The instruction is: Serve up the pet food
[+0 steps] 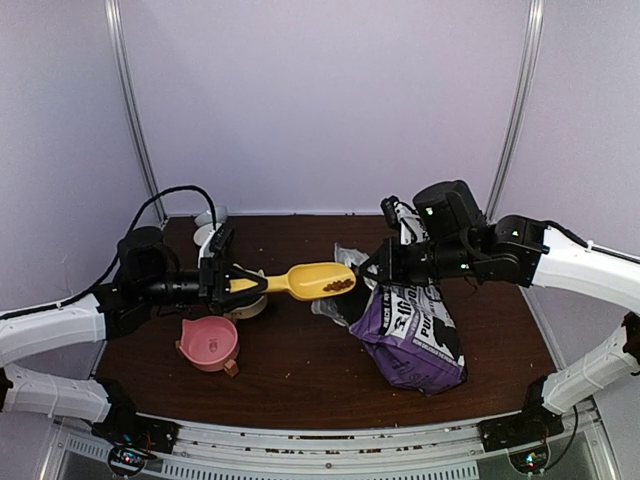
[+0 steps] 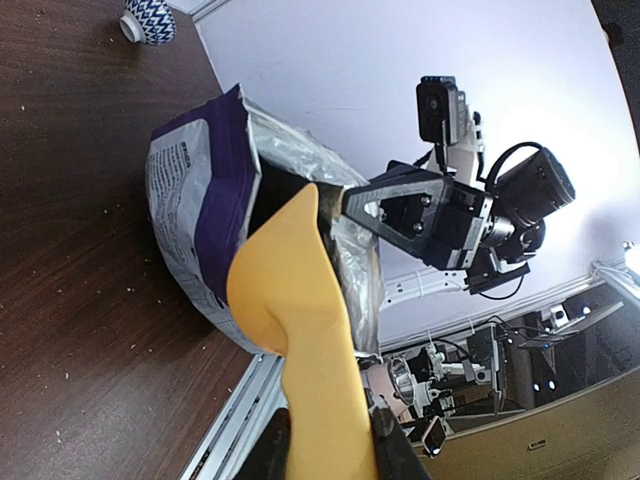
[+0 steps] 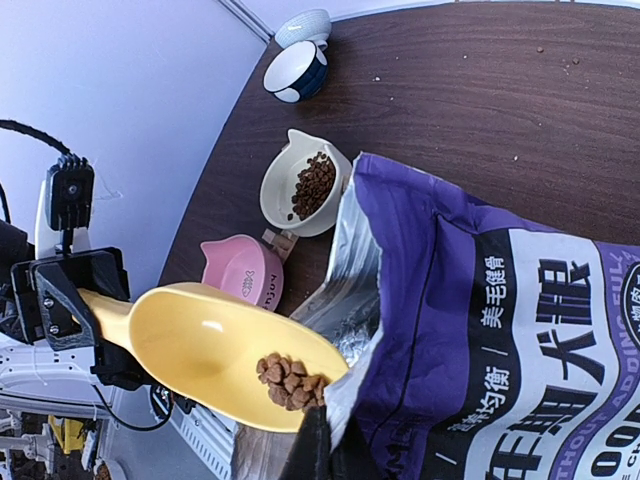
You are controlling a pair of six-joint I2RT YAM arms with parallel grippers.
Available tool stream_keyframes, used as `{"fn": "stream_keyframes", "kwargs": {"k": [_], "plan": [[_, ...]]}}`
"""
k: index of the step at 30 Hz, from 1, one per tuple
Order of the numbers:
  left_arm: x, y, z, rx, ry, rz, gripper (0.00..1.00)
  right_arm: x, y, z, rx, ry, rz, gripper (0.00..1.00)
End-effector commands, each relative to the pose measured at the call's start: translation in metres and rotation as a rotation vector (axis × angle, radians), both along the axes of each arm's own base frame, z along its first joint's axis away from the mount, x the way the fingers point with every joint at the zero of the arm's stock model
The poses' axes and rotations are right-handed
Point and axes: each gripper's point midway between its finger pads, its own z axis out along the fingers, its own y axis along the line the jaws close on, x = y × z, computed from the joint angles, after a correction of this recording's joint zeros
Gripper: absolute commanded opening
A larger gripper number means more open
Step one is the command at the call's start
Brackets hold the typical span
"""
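Right wrist: bag printed 美毛健骨, pet food in yellow scoop.

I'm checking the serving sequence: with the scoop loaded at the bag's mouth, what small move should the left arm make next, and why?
Probably draw the yellow scoop back from the bag, kept level, toward the pink bowl. The left gripper holds it with pet food near its tip; the pink bowl looks empty, while the cream bowl already holds some.
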Motion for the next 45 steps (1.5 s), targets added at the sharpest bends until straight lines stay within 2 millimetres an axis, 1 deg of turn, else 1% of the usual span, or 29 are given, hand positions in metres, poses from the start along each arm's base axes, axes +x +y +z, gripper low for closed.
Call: {"fn": "stream_keyframes", "kwargs": {"k": [1,2,4,5,6,9,13,15,18,22,23,24,27,30,32,33,36,38,41,45], "plan": [[-0.002,0.004,0.011,-0.022,-0.056,0.001,0.0,0.009,-0.004,0.028,0.074,-0.069,-0.039,0.0],[0.0,0.005,0.009,0.002,-0.067,0.009,0.0,0.009,-0.004,0.028,0.072,-0.071,-0.039,0.0],[0.005,0.007,-0.001,0.107,-0.096,0.029,0.0,0.01,-0.003,0.027,0.062,-0.072,-0.035,0.0],[0.009,0.007,0.003,0.163,-0.131,0.036,0.0,0.01,-0.002,0.026,0.057,-0.07,-0.032,0.0],[0.01,0.007,-0.009,0.239,-0.138,0.033,0.0,0.01,0.0,0.026,0.053,-0.071,-0.027,0.0],[0.018,0.0,-0.016,0.383,-0.177,0.019,0.0,0.007,0.01,0.027,0.047,-0.075,-0.004,0.0],[0.029,-0.025,-0.037,0.476,-0.221,-0.02,0.0,0.004,0.027,0.029,0.046,-0.077,0.024,0.0],[0.034,-0.043,-0.05,0.531,-0.263,-0.044,0.0,0.002,0.035,0.029,0.054,-0.075,0.041,0.0],[0.05,-0.068,-0.067,0.622,-0.346,-0.033,0.0,0.0,0.044,0.028,0.067,-0.069,0.059,0.0],[0.073,-0.105,-0.07,0.663,-0.525,0.019,0.0,0.0,0.05,0.026,0.072,-0.067,0.063,0.0],[0.078,-0.112,-0.073,0.671,-0.562,0.033,0.0,0.0,0.05,0.026,0.072,-0.067,0.063,0.0],[0.083,-0.119,-0.071,0.67,-0.603,0.056,0.0,0.0,0.051,0.026,0.074,-0.068,0.064,0.0],[0.099,-0.128,-0.066,0.69,-0.708,0.148,0.0,0.0,0.053,0.027,0.078,-0.067,0.069,0.0],[0.111,-0.125,-0.06,0.728,-0.769,0.247,0.0,0.0,0.054,0.027,0.081,-0.065,0.074,0.0],[0.118,-0.125,-0.062,0.749,-0.782,0.274,0.0,-0.001,0.055,0.027,0.081,-0.063,0.078,0.0],[0.12,-0.126,-0.069,0.781,-0.777,0.265,0.0,0.0,0.055,0.026,0.08,-0.063,0.077,0.0],[0.116,-0.131,-0.088,0.839,-0.766,0.197,0.0,0.0,0.055,0.025,0.077,-0.061,0.079,0.0],[0.101,-0.138,-0.103,0.829,-0.762,0.091,0.0,0.001,0.055,0.024,0.074,-0.061,0.078,0.0],[0.076,-0.143,-0.128,0.853,-0.758,-0.079,0.0,0.001,0.054,0.023,0.071,-0.059,0.078,0.0],[0.032,-0.148,-0.144,0.778,-0.73,-0.318,0.0,0.003,0.051,0.023,0.067,-0.06,0.072,0.0]]}}
